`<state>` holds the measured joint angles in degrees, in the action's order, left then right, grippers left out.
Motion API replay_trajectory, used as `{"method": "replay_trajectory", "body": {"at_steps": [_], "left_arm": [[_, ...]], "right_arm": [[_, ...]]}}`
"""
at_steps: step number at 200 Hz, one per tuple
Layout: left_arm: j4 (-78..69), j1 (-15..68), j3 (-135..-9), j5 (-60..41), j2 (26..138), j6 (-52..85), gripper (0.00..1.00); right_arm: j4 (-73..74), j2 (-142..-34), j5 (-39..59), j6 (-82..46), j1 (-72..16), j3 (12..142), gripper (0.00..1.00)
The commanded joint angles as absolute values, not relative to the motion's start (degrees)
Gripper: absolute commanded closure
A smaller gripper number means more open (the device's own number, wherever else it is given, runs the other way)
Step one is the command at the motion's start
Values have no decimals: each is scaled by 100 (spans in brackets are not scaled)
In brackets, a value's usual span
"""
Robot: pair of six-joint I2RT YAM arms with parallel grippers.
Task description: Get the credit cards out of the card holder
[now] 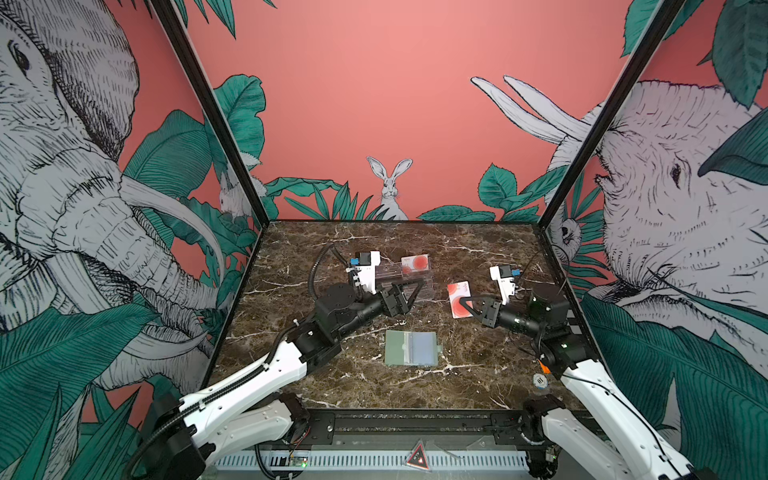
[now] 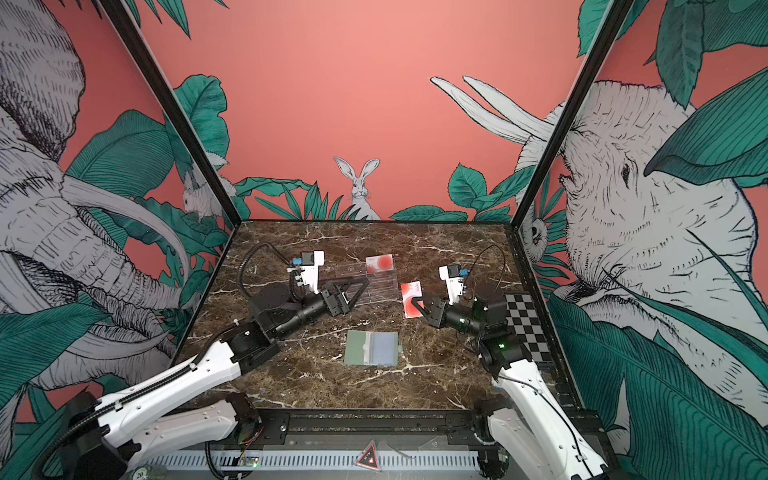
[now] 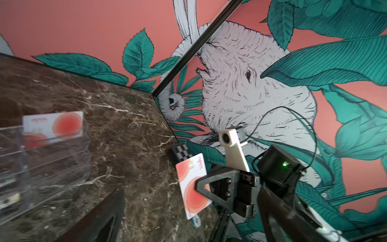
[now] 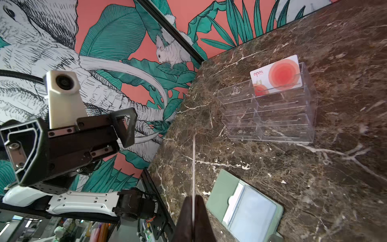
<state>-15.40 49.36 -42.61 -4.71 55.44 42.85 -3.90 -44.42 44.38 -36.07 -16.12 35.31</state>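
Right pincer, clenched on a white plastic card with red-orange circles, should carry it steadily to the clear acrylic stand at ten o'clock; left pincer released.

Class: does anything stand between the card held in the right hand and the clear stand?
Nothing visible does. Only bare table separates the held card in the right hand from the clear stand; the open left hand hangs at the stand's opposite side.

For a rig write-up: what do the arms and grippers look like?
The left arm and right arm: white shells, black joints, black cables. The left gripper and right gripper: black triangular open-frame fingers, white camera mounts with blue connectors.
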Motion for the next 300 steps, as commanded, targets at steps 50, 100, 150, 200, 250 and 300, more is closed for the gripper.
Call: {"method": "replay_trajectory", "body": {"at_steps": [50, 100, 150, 200, 250, 300], "left_arm": [[63, 4922, -4265, 151, 4751, 2221, 1], [214, 4926, -4053, 125, 4288, 1406, 1], [503, 4922, -3868, 236, 3859, 798, 1], [680, 4925, -3656, 246, 3547, 496, 1], [895, 4922, -3492, 479, 3351, 264, 1], [993, 4922, -3332, 1158, 3121, 288, 1]], "right_arm": [[-1478, -4223, 3976, -1962, -1609, 3935, 100], [-1658, -4280, 3854, -1373, -1613, 3998, 100], [-1686, -4403, 3718, -706, -1617, 4086, 100], [-1656, -4803, 3702, 39, -1633, 4265, 100], [-1741, -5350, 3644, 661, -1626, 4560, 100], [-1695, -5918, 3561, 1141, -1626, 4906, 100]]}}
